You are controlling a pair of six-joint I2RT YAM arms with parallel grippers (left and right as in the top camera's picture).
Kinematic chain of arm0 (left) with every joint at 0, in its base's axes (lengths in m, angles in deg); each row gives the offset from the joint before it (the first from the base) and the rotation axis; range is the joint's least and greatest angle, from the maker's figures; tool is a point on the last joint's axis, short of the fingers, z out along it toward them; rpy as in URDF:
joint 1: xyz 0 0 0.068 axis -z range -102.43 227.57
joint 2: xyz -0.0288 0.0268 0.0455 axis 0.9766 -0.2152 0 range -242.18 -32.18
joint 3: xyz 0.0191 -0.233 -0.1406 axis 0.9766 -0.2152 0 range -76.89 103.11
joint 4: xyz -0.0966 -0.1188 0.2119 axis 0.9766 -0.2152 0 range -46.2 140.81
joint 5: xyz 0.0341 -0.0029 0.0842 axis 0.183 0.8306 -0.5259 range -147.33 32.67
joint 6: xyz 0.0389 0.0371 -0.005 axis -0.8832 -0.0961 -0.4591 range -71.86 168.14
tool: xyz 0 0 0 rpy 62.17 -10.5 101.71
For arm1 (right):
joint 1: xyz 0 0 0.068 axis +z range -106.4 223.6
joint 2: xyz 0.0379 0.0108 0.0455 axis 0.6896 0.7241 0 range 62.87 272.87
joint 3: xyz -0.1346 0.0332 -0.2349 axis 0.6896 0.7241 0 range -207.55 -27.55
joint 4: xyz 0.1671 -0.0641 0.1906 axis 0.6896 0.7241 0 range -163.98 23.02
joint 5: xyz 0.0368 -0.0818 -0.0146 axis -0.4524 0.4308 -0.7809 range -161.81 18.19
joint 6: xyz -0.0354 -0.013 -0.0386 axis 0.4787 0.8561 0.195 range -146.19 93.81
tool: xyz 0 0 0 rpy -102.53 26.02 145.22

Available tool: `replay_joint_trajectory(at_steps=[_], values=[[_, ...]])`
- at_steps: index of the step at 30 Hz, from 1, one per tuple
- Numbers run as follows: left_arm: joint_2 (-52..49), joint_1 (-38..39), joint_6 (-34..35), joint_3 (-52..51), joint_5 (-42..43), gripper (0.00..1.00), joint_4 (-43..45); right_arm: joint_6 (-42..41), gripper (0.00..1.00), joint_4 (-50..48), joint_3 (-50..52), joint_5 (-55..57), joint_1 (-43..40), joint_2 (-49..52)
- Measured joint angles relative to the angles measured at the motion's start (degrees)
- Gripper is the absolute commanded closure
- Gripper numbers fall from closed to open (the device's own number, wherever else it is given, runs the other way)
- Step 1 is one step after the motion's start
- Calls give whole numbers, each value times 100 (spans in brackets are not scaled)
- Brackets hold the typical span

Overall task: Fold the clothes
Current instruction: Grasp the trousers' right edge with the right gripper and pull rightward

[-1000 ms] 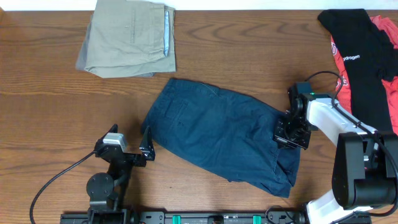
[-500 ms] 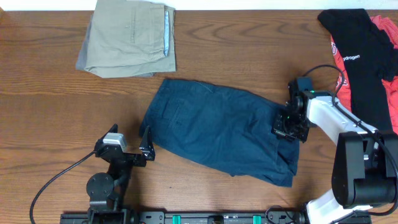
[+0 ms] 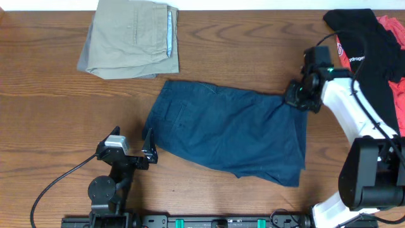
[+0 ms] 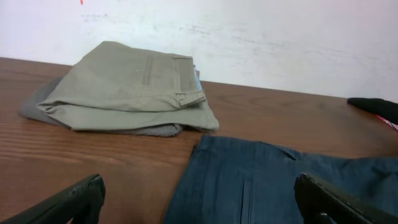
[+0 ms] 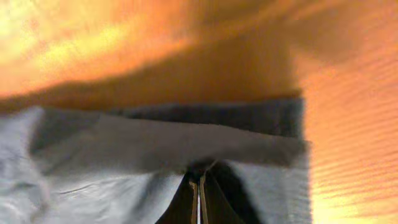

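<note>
The dark navy shorts (image 3: 228, 133) lie spread across the middle of the table, one of the clothes. My right gripper (image 3: 296, 98) is at their far right corner, shut on the fabric edge. In the right wrist view the jaws (image 5: 199, 180) are pinched together on a blurred fold of the navy shorts (image 5: 155, 149). My left gripper (image 3: 131, 140) is held well above the table by the shorts' left end, open with nothing in it. In the left wrist view the left gripper (image 4: 199, 186) has its fingers wide apart, and the shorts (image 4: 280, 186) lie just ahead between them.
Folded khaki shorts (image 3: 133, 38) sit at the back left, also seen as the khaki shorts (image 4: 124, 87). A black shirt (image 3: 367, 57) and a red garment (image 3: 395, 76) are piled at the back right, close behind the right arm.
My right gripper has moved back and to the right while shut on the shorts, pulling their right end out flatter. The left arm has not moved.
</note>
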Motion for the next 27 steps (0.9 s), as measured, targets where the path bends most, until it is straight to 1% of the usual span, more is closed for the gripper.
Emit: replay_joint_trajectory(at_steps=[7, 14, 16, 17, 18, 19, 21, 22, 27], values=[[0, 0, -2, 0, 0, 2, 0, 96, 99, 13, -299, 44, -267, 0], [0, 0, 0, 0, 0, 2, 0, 160, 98, 535, -310, 76, -542, 0], [0, 0, 0, 0, 0, 2, 0, 197, 94, 643, -352, 92, -599, 2], [0, 0, -2, 0, 0, 2, 0, 223, 89, 658, -382, 111, -627, 2], [0, 0, 0, 0, 0, 2, 0, 243, 78, 658, -415, 131, -654, 2], [0, 0, 0, 0, 0, 2, 0, 269, 54, 669, -452, 166, -678, 2], [0, 0, 0, 0, 0, 2, 0, 334, 11, 695, -511, 170, -741, 2], [0, 0, 0, 0, 0, 2, 0, 356, 1, 743, -535, 175, -778, 2], [0, 0, -2, 0, 0, 2, 0, 472, 1, 1281, -566, 216, -848, 2]])
